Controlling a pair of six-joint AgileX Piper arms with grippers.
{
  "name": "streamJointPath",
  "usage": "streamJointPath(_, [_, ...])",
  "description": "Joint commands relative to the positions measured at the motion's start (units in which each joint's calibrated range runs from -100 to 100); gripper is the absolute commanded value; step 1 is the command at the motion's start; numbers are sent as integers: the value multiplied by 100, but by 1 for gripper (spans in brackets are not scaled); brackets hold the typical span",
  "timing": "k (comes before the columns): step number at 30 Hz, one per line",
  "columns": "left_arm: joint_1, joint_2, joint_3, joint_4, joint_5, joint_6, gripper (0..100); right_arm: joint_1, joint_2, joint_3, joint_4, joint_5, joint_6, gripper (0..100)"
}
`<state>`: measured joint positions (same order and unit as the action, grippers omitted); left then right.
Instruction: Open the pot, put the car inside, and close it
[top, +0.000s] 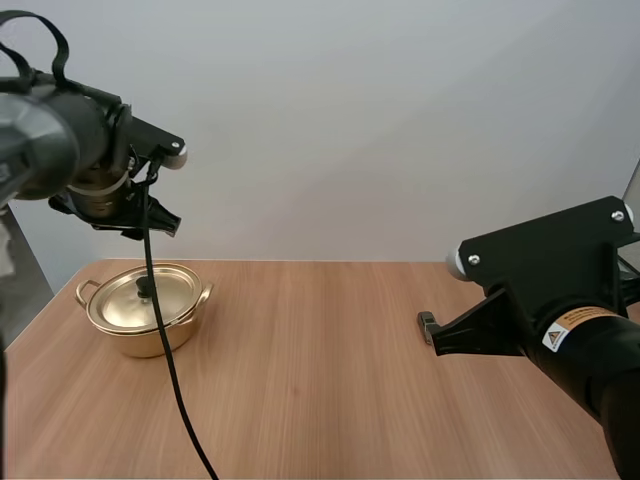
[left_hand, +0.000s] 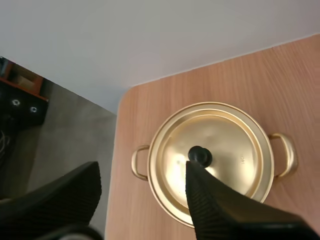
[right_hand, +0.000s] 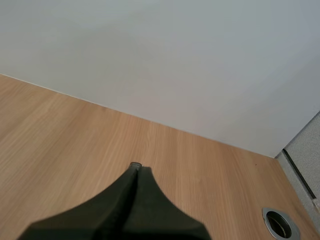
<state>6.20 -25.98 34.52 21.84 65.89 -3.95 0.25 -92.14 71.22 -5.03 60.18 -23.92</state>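
Note:
A gold pot (top: 150, 318) stands on the table's left side, its lid (top: 145, 296) on and the black knob (top: 147, 288) upright. My left gripper (top: 140, 215) hangs above it. In the left wrist view the gripper (left_hand: 144, 170) is open, its ribbed fingers (left_hand: 210, 200) apart over the pot (left_hand: 165, 200), one tip beside the knob (left_hand: 200, 156) of the lid (left_hand: 225, 145). My right gripper (top: 428, 327) hovers over the right half of the table. Its fingers (right_hand: 134, 172) lie together as one dark wedge, with a small grey bit at the tip.
The pot sits close to the table's rounded left corner (left_hand: 125, 100), and the floor drops away beyond it. A round metal grommet (right_hand: 280, 224) is set in the table near its right edge. A plain wall runs along the back edge.

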Motion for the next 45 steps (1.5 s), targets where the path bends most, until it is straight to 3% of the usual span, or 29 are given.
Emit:
streamJointPath(1, [-1, 1180, -225, -497, 206, 339, 83, 0, 5, -4, 7, 20, 2, 0])
streamJointPath(18, [-1, 2402, -815, -146, 700, 462, 83, 0, 5, -4, 7, 217, 2, 0])
streamJointPath(27, [104, 2787, -868, -62, 636, 640, 83, -13, 5, -4, 70, 252, -106, 0])
streamJointPath(34, [104, 2787, -868, -977, 606, 1296, 82, -47, 5, -4, 96, 252, -104, 0])
streamJointPath(41, [104, 2995, -868, -1167, 662, 1334, 75, -72, 5, -4, 96, 252, -104, 0])
streamJointPath(43, [104, 3101, -868, -1123, 682, 1234, 69, -72, 5, -4, 96, 269, -104, 0])
streamJointPath(45, [104, 3171, -868, -1005, 682, 1127, 57, -72, 5, -4, 96, 269, -104, 0])
